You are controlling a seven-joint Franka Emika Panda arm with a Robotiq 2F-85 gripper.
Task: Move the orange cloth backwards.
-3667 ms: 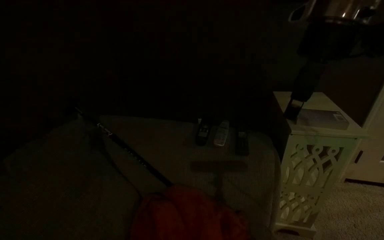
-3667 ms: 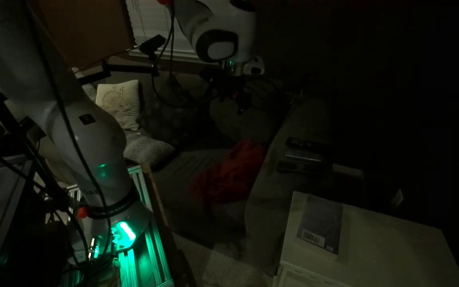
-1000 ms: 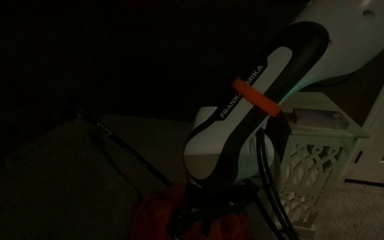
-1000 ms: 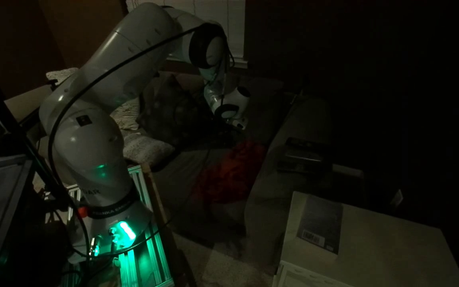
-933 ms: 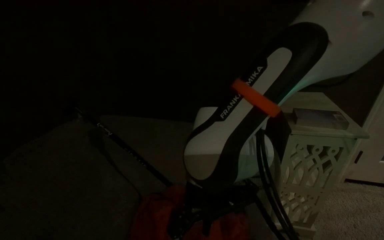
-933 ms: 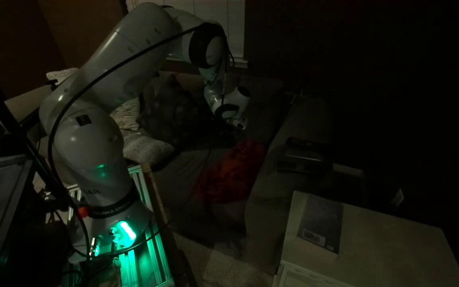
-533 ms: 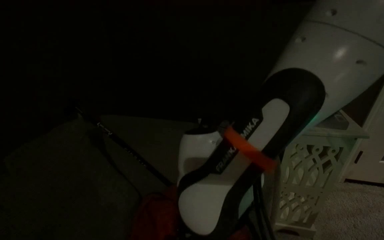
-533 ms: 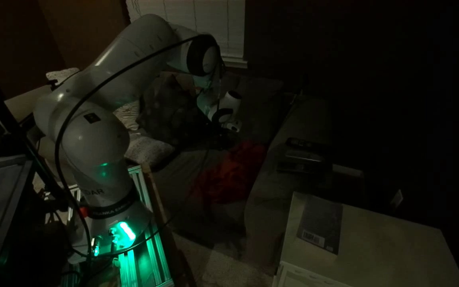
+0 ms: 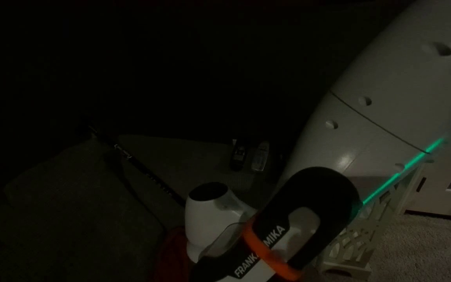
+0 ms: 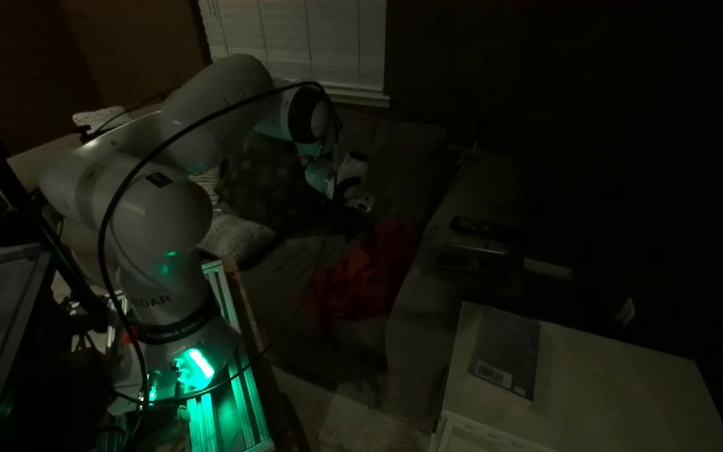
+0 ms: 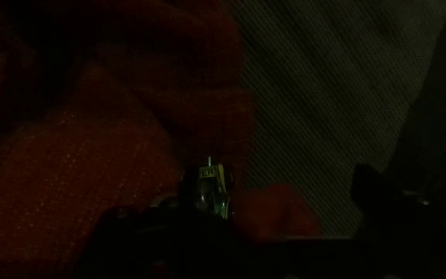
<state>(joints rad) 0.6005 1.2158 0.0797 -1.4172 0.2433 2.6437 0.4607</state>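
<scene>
Room lay very dim. Window blinds (image 10: 299, 37) hung whitish; wall (image 10: 129, 50) on one side showed brown, on other sank nearly black. Below, grey couch (image 10: 286, 270) held several pillows (image 10: 239, 235). Pale side table (image 10: 619, 383), side cut in openwork pattern, stood just beside couch arm (image 10: 421, 301). Floor carpet (image 9: 425, 243) looked light and coarse.

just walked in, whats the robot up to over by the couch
A robot arm is bent low over the couch, at a crumpled orange cloth lying beside the armrest. In the wrist view its gripper is open, the fingers apart across the cloth's edge, with a bit of it showing between them. Nothing looks gripped yet; contact is too dark to judge. The job is moving the cloth backwards.
</scene>
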